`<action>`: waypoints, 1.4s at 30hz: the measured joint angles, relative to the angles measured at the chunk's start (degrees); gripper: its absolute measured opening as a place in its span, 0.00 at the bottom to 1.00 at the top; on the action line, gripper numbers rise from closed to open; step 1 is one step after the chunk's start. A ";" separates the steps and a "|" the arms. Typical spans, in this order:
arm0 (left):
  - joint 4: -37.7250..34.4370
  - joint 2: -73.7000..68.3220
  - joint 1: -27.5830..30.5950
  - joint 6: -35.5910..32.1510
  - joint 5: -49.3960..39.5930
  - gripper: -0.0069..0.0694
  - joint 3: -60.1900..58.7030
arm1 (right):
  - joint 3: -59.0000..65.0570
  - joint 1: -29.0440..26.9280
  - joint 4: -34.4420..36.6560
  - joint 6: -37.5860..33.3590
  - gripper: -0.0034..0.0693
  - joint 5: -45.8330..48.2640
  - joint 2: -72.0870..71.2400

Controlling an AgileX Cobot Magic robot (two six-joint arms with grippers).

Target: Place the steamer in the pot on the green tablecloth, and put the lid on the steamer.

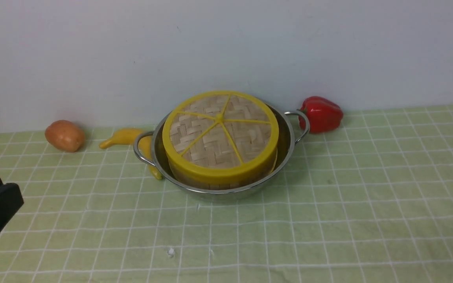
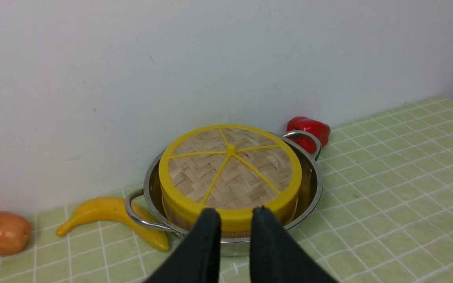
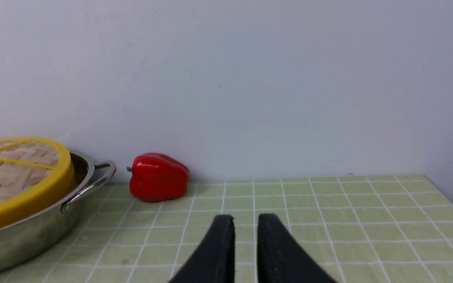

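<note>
The lid (image 1: 220, 129) sits on the steamer (image 1: 195, 181), which rests inside the pot (image 1: 285, 155) on the green tablecloth (image 1: 328, 220). The left gripper (image 2: 236, 214) and right gripper (image 3: 246, 220) each hold their jaws slightly apart, gripping nothing, both clear of the pot.

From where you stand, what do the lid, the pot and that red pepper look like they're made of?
The lid: woven bamboo strips, matte and pale, in a basket-weave pattern; its yellow rim and spokes look like smooth plastic. The pot: polished metal, probably stainless steel, judging by its mirror-like reflections. The red pepper: very glossy with an even colour, so possibly a plastic imitation, though a real one can't be ruled out.
</note>
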State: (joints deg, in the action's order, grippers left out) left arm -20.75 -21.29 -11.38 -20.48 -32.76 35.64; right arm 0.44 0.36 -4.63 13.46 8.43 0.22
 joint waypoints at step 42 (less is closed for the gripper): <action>12.05 21.20 18.03 -3.99 11.03 0.31 -34.83 | 0.07 -0.03 0.19 -0.22 0.38 -0.08 0.11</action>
State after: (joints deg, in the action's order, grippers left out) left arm -8.70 -0.09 6.65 -24.47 -21.72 0.81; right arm 0.50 0.33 -4.44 13.24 8.36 0.32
